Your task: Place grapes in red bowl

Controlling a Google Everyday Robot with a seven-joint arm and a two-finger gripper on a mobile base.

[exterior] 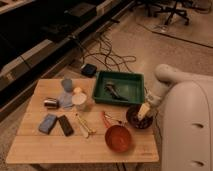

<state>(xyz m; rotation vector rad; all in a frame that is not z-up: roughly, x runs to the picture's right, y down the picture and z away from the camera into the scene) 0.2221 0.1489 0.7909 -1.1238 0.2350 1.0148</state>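
The red bowl stands near the front edge of the wooden table; it is orange-red with a coppery inside and looks empty. Just behind and to its right stands a darker maroon bowl. My gripper hangs over that maroon bowl, reaching down from the white arm at the table's right side. The grapes do not show clearly; the gripper covers part of the maroon bowl's inside, which looks dark.
A green tray holding a dark utensil sits at the back of the table. On the left are a blue cup, a white cup, a metal can, a blue sponge and a black block. Yellow utensils lie mid-table. Cables lie on the floor behind.
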